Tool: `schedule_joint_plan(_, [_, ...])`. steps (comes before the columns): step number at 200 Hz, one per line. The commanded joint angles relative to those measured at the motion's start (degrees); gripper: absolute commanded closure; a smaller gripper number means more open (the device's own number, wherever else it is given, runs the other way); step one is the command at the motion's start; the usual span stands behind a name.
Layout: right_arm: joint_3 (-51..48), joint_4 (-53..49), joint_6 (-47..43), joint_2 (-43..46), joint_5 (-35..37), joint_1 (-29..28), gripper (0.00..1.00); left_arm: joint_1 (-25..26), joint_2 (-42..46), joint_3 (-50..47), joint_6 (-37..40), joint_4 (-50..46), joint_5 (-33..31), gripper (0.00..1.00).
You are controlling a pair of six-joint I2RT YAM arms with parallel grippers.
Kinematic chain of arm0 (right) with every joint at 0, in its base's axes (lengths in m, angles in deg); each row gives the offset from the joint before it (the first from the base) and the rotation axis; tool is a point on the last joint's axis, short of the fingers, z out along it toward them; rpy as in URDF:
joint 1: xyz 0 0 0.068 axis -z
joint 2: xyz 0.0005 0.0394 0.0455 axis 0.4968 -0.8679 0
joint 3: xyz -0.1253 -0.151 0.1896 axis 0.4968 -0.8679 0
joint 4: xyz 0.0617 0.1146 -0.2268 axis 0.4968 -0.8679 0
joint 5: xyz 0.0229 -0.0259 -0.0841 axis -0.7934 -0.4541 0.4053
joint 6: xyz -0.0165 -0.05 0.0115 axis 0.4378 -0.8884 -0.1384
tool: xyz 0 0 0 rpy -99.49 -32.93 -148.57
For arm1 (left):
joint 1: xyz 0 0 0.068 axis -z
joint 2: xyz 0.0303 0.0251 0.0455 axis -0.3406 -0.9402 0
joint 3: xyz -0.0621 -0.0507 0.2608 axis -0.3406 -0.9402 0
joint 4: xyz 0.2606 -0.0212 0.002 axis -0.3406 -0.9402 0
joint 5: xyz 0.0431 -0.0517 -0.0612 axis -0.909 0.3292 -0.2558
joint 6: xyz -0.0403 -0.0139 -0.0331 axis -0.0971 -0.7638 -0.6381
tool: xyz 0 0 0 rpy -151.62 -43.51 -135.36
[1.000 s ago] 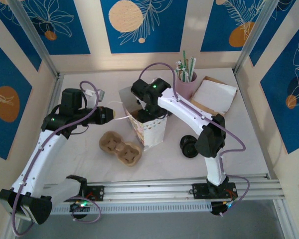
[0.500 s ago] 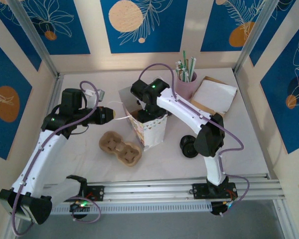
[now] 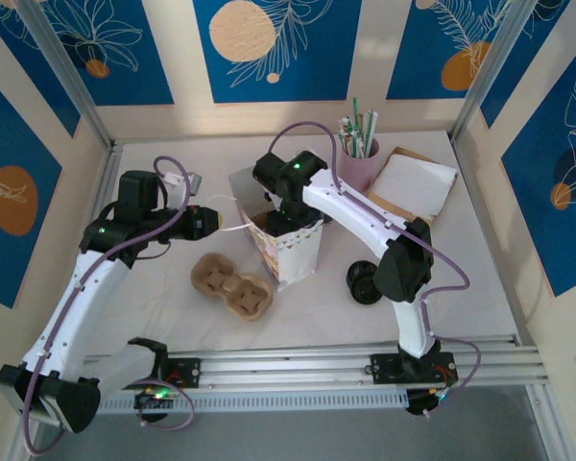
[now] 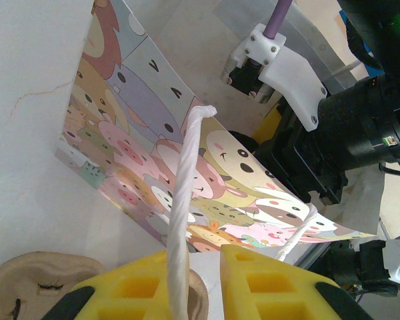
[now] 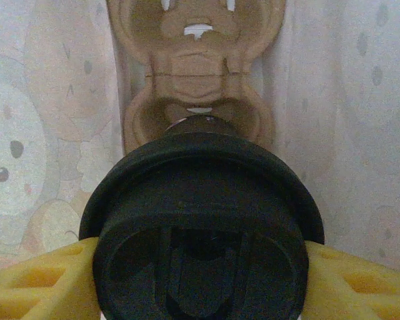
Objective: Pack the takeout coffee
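The takeout coffee's black lid [image 5: 200, 233] faces the right wrist camera, with my right gripper [image 5: 200, 270] shut on the cup between yellow fingers [image 5: 33, 280]. It hangs inside the cartoon-print paper bag [image 3: 293, 252], above a brown cup carrier [image 5: 199, 87] lying on the bag's bottom. From above, the right wrist [image 3: 286, 182] reaches down into the bag's mouth. My left gripper [image 3: 211, 221] is left of the bag and shut on its white rope handle [image 4: 183, 200], which runs taut to the bag's printed side [image 4: 153, 153].
A second brown cup carrier [image 3: 232, 286] lies on the table in front of the bag. Loose black lids [image 3: 363, 281] sit right of it. A pink cup of straws [image 3: 358, 154] and a box of white napkins [image 3: 411, 182] stand at the back right.
The right arm's elbow has shifted slightly to the left. The bag and the left arm have stayed put.
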Motion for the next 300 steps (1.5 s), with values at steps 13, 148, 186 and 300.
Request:
schedule_joint_plan(13, [-0.58,-0.03,-0.06,-0.68,-0.94,0.18,0.44,0.82,0.96,-0.06,0.86,-0.89,-0.57,0.81])
schedule_joint_plan(148, [-4.01,3.44,-0.18,1.14,-0.94,0.12,0.44,0.99,0.91,-0.02,0.86,-1.14,-0.56,0.81])
schedule_joint_plan(186, [-4.12,3.41,-0.23,1.32,-0.81,0.2,0.44,0.99,0.77,-0.05,0.82,-1.0,-0.57,0.81])
schedule_joint_plan(300, [-5.9,5.41,-0.47,2.43,-0.81,0.21,0.44,1.22,0.6,-0.03,0.77,-0.95,-0.81,0.81])
